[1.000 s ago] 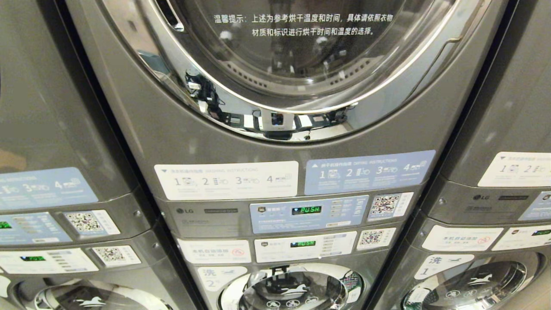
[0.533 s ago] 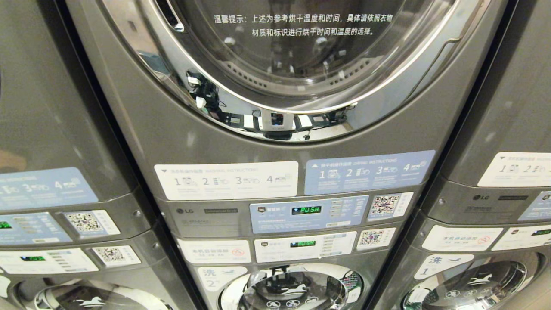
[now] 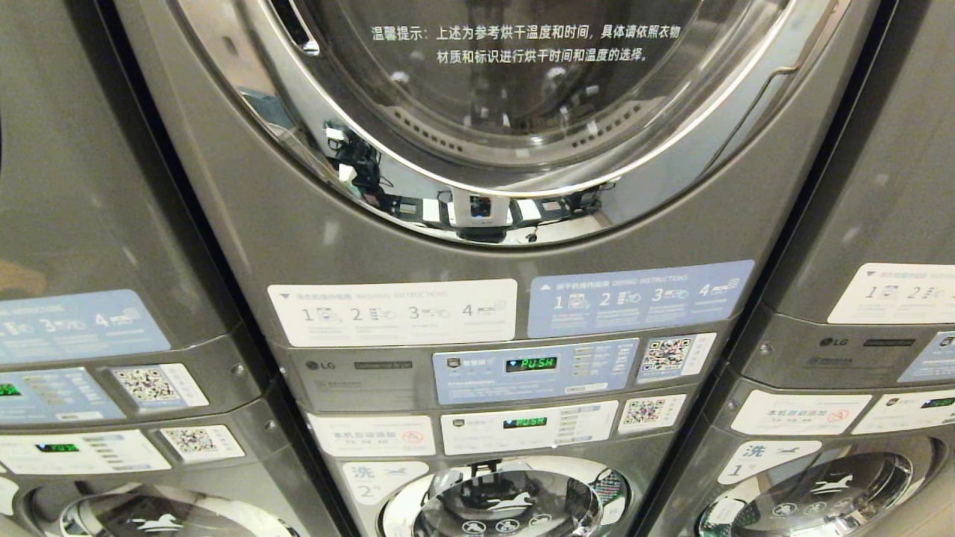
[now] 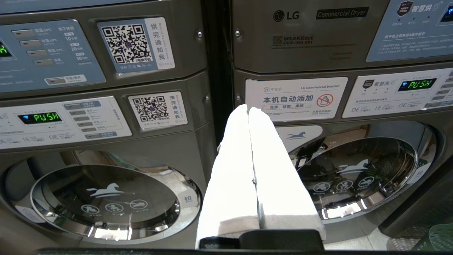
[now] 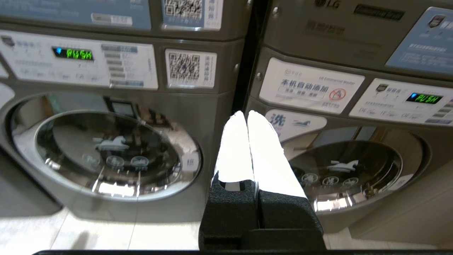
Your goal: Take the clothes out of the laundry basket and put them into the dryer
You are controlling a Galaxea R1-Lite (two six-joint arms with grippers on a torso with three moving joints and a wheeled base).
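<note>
The grey dryer fills the head view, its round glass door closed in a chrome ring. Neither arm shows there. My left gripper is shut, white fingers pressed together with nothing between them. It hangs low before the gap between two machine stacks, below the dryer's control panel. My right gripper is shut and empty too, held low before two washer doors. A green perforated rim, apparently the laundry basket, shows at one corner of the left wrist view. No clothes are in view.
Below the dryer is a washer with a closed round door. Matching stacks stand to the left and right. Both panels of the middle stack read PUSH. Pale tiled floor lies before the machines.
The small reflection of an arm in the dryer door's chrome ring has slid slightly lower and to the right. Nothing else has shifted.
</note>
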